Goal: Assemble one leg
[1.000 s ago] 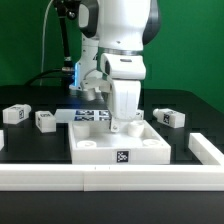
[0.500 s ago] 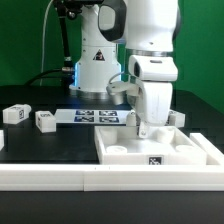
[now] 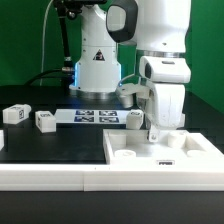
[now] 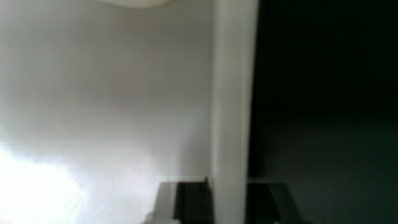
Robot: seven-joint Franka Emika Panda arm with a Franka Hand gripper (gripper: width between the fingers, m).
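Observation:
My gripper (image 3: 160,131) is shut on the far rim of the large white tray-like piece (image 3: 130,158), which lies flat at the exterior view's front right. In the wrist view the rim (image 4: 231,90) runs between my two dark fingers (image 4: 187,205). My gripper (image 4: 228,202) straddles it. Four small white legs with tags lie on the black table: two at the exterior view's left (image 3: 14,114) (image 3: 44,120) and two (image 3: 134,118) just behind the tray. None is held.
The marker board (image 3: 95,116) lies flat behind the legs, in front of the robot base. A low white wall (image 3: 60,177) borders the table's front edge. The tray sits against it at the right end.
My gripper has slid to the exterior view's right, dragging the tray-like piece with it from the middle to the front right. The legs have not moved.

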